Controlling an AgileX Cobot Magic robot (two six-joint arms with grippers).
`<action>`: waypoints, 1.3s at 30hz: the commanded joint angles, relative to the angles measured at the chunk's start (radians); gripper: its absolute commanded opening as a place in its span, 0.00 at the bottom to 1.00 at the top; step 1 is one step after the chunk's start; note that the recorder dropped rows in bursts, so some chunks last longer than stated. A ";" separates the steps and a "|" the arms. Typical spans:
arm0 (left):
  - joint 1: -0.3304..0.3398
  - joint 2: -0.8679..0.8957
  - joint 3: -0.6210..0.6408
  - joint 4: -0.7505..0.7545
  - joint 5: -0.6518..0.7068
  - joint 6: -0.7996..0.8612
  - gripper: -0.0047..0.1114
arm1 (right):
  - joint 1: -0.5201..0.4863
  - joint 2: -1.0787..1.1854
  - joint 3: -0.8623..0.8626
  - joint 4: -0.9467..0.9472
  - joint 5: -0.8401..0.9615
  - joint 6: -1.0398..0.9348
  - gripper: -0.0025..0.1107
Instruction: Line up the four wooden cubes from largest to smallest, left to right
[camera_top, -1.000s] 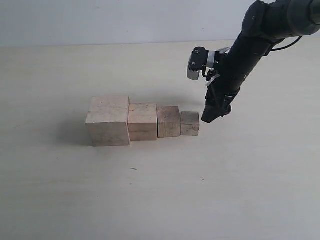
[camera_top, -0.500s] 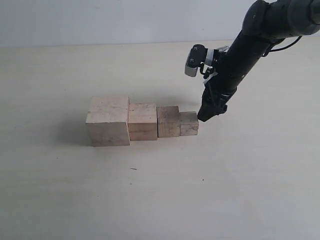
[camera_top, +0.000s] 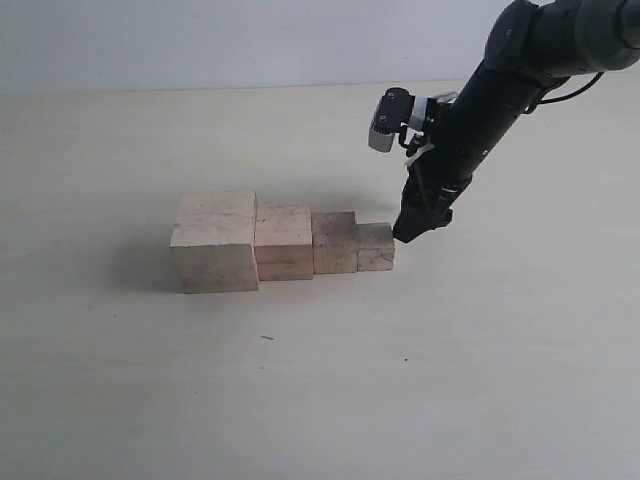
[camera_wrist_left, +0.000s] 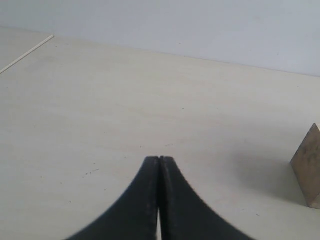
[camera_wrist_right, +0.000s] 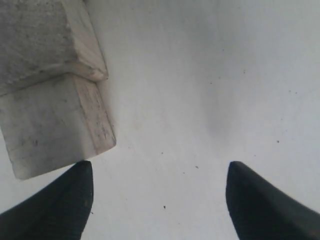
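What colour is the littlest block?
The littlest block is pale beige wood with faint grain; the right wrist view shows it best.

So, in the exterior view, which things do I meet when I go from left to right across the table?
largest cube → second-largest cube → third cube → smallest cube → right gripper

The right arm (camera_top: 508, 75) is black, with a grey-white camera module (camera_top: 384, 124) (cable (camera_top: 573, 89) behind) and tapered fingers (camera_wrist_right: 55, 205).
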 joint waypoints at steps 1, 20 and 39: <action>0.001 -0.004 0.004 0.001 -0.009 -0.004 0.04 | 0.000 -0.005 -0.005 0.010 0.006 -0.006 0.64; 0.001 -0.004 0.004 0.001 -0.009 -0.004 0.04 | 0.000 -0.259 -0.005 -0.250 0.042 0.903 0.47; 0.001 -0.004 0.004 0.001 -0.009 -0.004 0.04 | 0.000 -0.643 0.159 -0.003 -0.219 1.020 0.02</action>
